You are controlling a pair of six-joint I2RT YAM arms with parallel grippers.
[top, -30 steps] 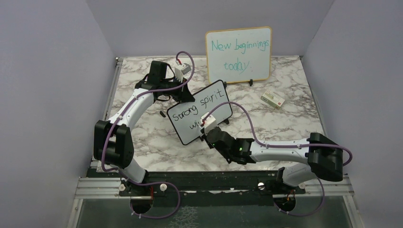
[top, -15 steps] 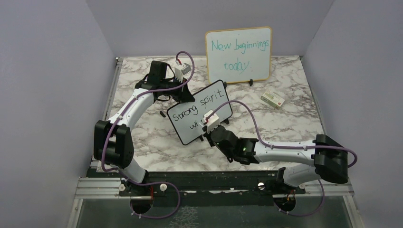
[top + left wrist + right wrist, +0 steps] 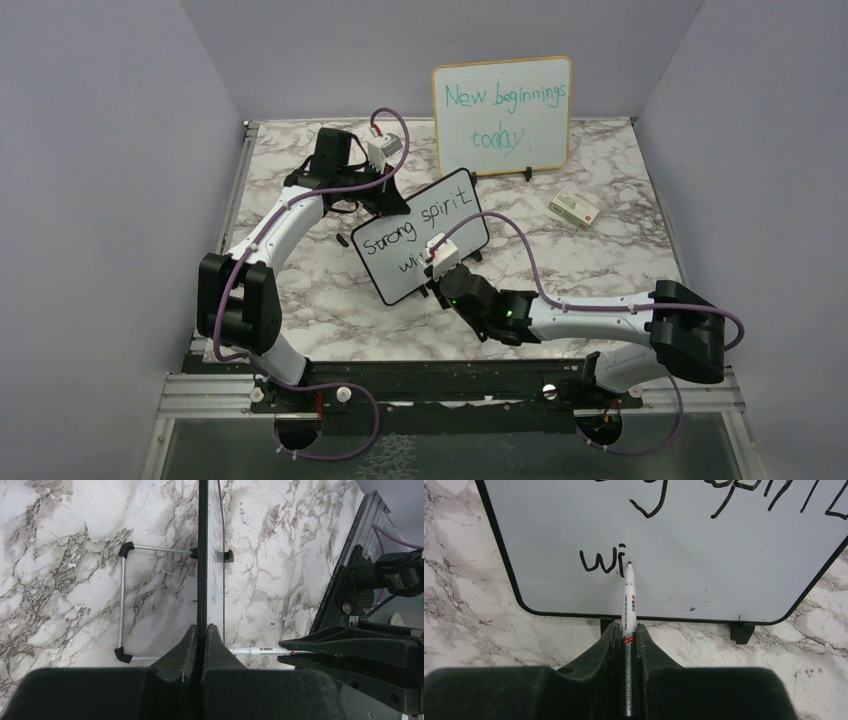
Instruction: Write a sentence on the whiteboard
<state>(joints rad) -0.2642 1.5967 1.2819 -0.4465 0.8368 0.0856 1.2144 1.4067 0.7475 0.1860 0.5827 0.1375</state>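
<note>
While the marble table (image 3: pixel 330 320) fills the floor of the overhead view, both arms reach in from the near edge. At the back stands the wood-framed board (image 3: pixel 503 115), upright, teal writing reading "New beginnings today". In front of it, near the middle of the table, sits the whiteboard (image 3: pixel 400 255). It is propped upright and turned at an angle, its black frame and rounded corners plain to see. Black handwriting runs across it: "Strong spirit" on the top line, "wi" started below.

Over to the left gripper (image 3: pixel 202 630): its fingers are pressed together on the whiteboard's top edge, pinching the thin frame, seen edge-on from the wrist. Behind the board a wire stand (image 3: pixel 121 605) rests on the marble.

Now the right gripper (image 3: pixel 626 630), low in front of the board: its fingers squeeze the marker (image 3: pixel 629 600) between them, barrel pointing straight ahead. The marker's tip is right at the writing surface, just beside the "i".

Off to the right, well apart from the action, a small box (image 3: pixel 574 209) lies flat. Two black feet show under the frame.
</note>
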